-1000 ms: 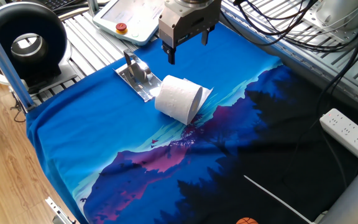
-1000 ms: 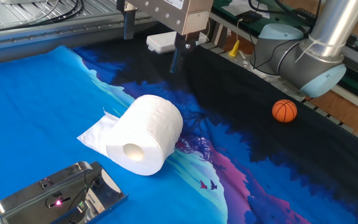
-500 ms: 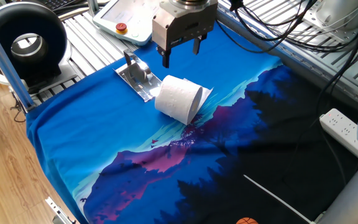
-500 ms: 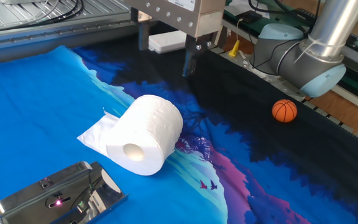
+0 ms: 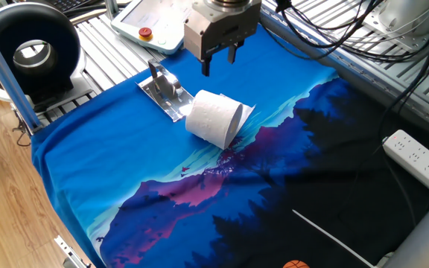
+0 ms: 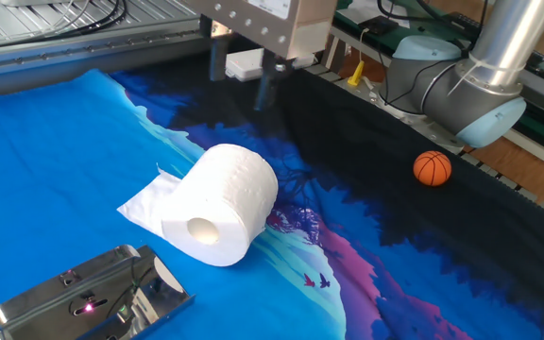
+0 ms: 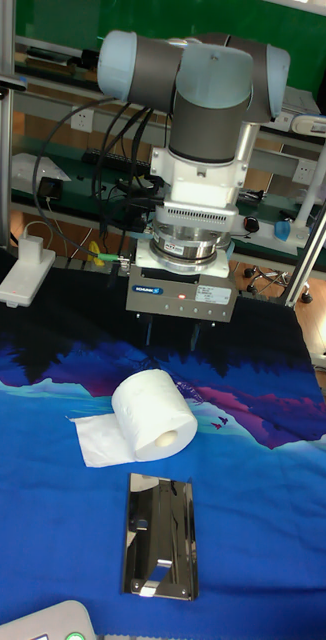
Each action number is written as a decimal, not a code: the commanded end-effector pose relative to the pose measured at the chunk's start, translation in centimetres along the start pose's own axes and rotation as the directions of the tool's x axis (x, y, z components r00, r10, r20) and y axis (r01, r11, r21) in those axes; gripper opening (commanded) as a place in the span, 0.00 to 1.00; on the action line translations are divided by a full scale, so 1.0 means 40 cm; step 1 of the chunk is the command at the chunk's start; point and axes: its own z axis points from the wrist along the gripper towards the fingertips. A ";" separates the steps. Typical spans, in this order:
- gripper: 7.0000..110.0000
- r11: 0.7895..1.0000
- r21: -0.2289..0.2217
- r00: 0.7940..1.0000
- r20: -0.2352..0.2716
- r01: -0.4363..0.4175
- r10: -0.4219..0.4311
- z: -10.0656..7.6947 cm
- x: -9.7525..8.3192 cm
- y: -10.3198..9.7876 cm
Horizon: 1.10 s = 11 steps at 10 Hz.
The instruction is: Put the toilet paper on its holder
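On the blue cloth (image 5: 88, 164): toilet paper (image 5: 214, 119) on its side, loose sheet trailing, just beside the silver holder (image 5: 166, 91), not on it. Above and apart: gripper (image 5: 219, 61), fingers parted a little, gripping nothing. Farther off, an orange ball (image 6: 433, 168) on the dark part

White toilet paper (image 5: 214, 120) lies sideways, close to but not touching the flat silver holder (image 5: 166, 92).
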 end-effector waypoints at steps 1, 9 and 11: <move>0.00 0.999 0.028 0.999 0.030 0.024 -0.025 0.008 -0.012 -0.022; 0.00 0.998 0.026 0.994 0.091 0.061 -0.063 0.016 -0.049 -0.012; 0.00 0.996 0.009 0.994 0.072 0.085 -0.085 0.029 -0.033 0.004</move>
